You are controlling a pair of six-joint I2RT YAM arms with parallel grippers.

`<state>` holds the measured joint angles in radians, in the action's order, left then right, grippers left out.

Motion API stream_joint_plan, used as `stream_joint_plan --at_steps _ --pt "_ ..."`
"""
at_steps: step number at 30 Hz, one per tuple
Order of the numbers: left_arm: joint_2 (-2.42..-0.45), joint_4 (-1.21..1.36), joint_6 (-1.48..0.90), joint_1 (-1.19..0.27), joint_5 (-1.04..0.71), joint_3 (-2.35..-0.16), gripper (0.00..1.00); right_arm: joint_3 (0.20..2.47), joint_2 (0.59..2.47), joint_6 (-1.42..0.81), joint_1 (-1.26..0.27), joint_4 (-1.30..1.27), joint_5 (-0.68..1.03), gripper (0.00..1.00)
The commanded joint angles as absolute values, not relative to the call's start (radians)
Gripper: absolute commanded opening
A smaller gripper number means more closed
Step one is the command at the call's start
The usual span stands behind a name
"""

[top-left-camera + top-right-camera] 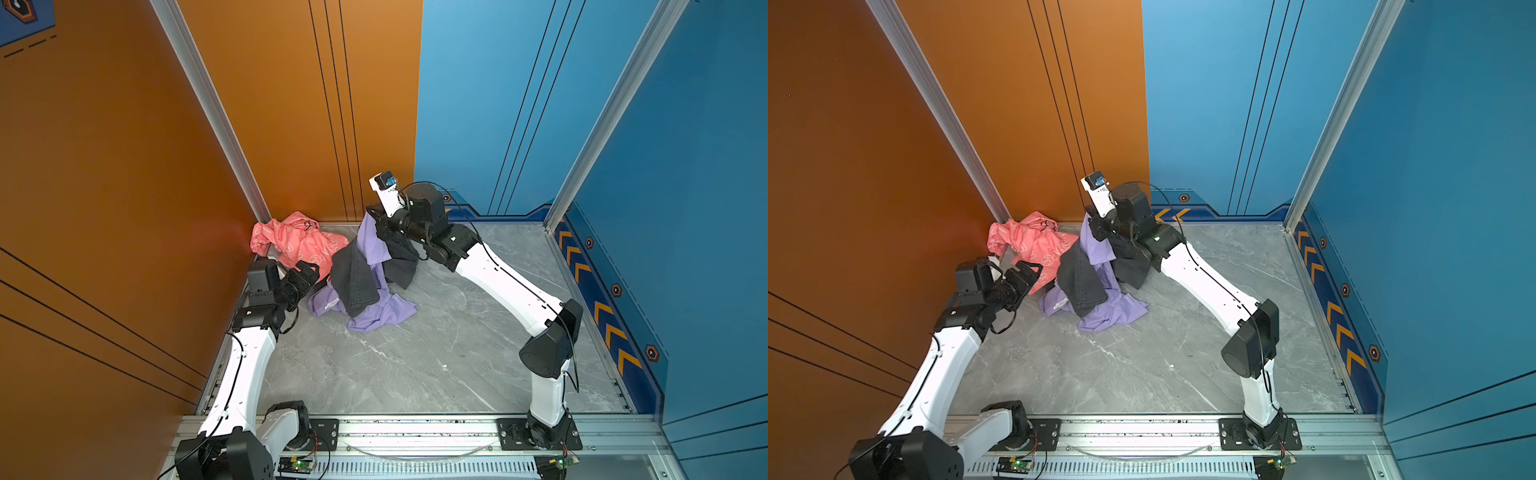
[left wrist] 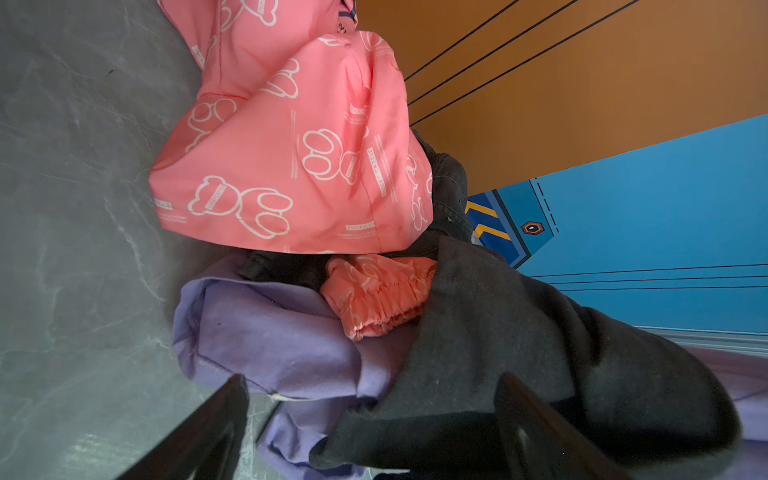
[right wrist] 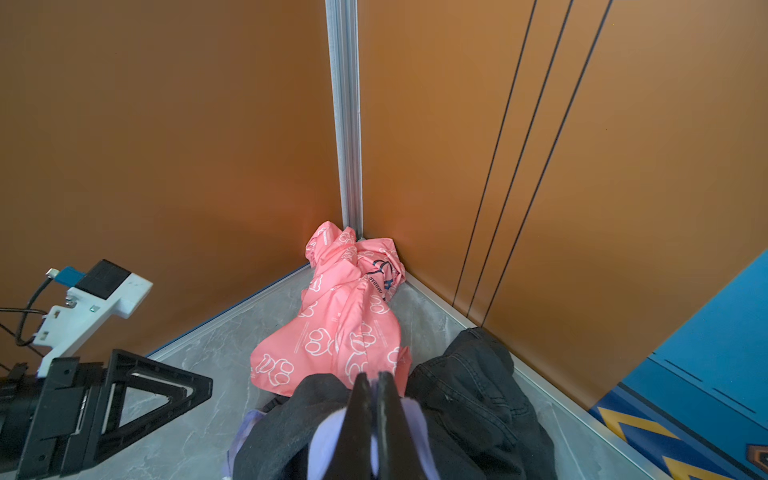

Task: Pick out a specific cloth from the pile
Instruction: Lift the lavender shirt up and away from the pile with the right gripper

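Observation:
The pile sits near the back left corner in both top views. The lavender cloth [image 1: 371, 245] [image 1: 1098, 249] runs up from the floor to my right gripper [image 1: 376, 220] [image 3: 374, 376], which is shut on a fold of it above the heap. Dark grey trousers [image 1: 357, 280] [image 3: 469, 386] drape over the cloth's middle. The coral-pink printed garment [image 1: 301, 245] [image 2: 291, 158] lies against the corner. My left gripper [image 1: 309, 272] [image 2: 372, 377] is open, low beside the pile, its fingers [image 2: 224, 415] astride cloth [image 2: 270, 332] and trousers without touching them.
Orange walls [image 1: 124, 166] and an aluminium corner post [image 3: 347, 124] close in the pile at the back left. A blue wall [image 1: 665, 166] bounds the right. The grey marble floor [image 1: 415, 365] stretches to the front rail [image 1: 415, 428].

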<state>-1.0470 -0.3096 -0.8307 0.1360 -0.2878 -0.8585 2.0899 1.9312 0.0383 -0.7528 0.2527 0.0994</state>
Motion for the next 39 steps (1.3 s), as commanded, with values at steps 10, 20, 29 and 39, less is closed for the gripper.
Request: stream_joint_plan --at_steps 10,20,29,39 --pt "-1.082 -0.276 -0.832 0.114 -0.271 -0.877 0.93 2.069 1.818 0.149 -0.67 0.438 0.074 0.0" --pt "-1.142 -0.258 -0.824 0.09 -0.277 -0.913 0.93 1.998 1.85 0.222 -0.694 0.765 0.097 0.0" --pt "-1.197 -0.244 -0.815 0.072 -0.291 -0.945 0.93 2.036 1.846 0.271 -0.734 0.834 -0.157 0.0" --pt "-1.213 -0.227 -0.816 0.06 -0.297 -0.947 0.93 2.223 1.835 0.235 -0.709 0.821 -0.329 0.0"
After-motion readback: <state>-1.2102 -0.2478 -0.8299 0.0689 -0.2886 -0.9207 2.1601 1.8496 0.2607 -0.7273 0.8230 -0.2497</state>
